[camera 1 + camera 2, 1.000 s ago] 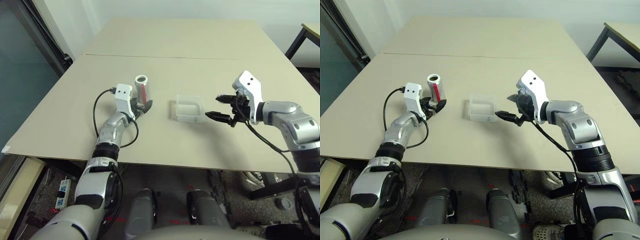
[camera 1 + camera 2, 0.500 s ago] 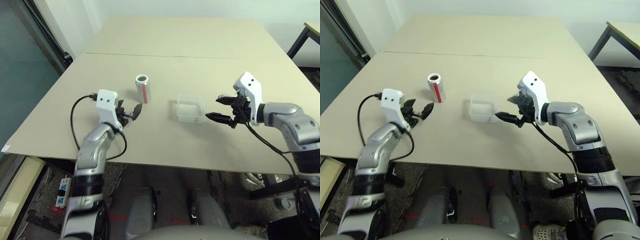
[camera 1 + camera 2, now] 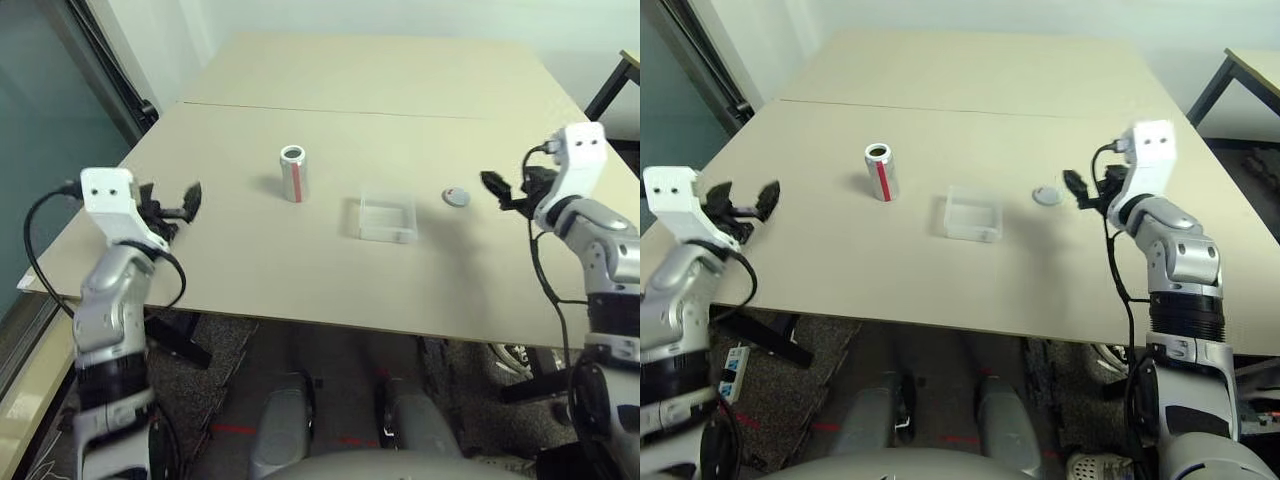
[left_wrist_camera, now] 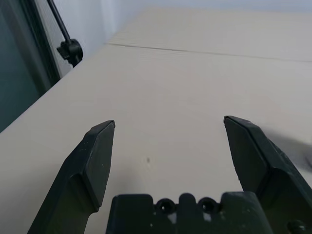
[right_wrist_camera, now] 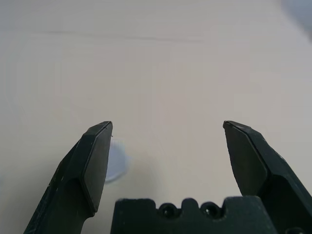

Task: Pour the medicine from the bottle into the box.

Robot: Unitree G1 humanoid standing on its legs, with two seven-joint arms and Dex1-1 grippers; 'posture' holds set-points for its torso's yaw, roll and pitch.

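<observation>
Right gripper (image 5: 167,127) spread wide, small round cap (image 5: 116,163) on table (image 5: 185,63)

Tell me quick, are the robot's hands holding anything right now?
Left gripper: open, holding nothing.
Right gripper: open, holding nothing.

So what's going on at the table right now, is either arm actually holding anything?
No. Both grippers are open and empty. The left gripper hovers off near the table's left edge, and the right gripper is out by the right side, just beyond the small round cap. The bottle stands upright and uncapped in the middle, with the clear box beside it on the robot's right. Neither is being touched.
</observation>
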